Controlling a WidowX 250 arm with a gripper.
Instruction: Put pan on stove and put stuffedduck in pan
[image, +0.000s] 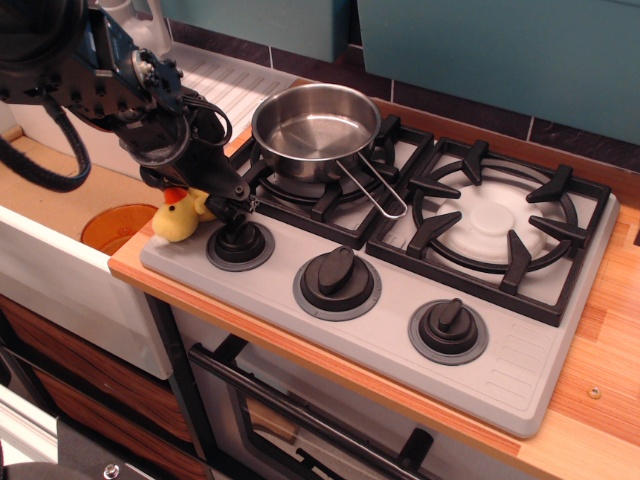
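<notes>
So the grey toy stove with two black burner grates (520, 370) sits on the wooden worktop (600, 400), and the shiny round steel pan with the wire-loop handle (315, 125) is already on the left grate. The black claw (215, 205) is at the small yellow plush duck (176, 218) on the stove's front-left corner; can't tell if it's gripping. I'd get a firm pinch, lift above the pan rim, then drop. Edge and sink are right beside it, so go easy.

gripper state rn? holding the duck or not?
Gripper: at the stuffedduck by the stove's front-left corner; jaws hidden, so grip cannot be told.
</notes>
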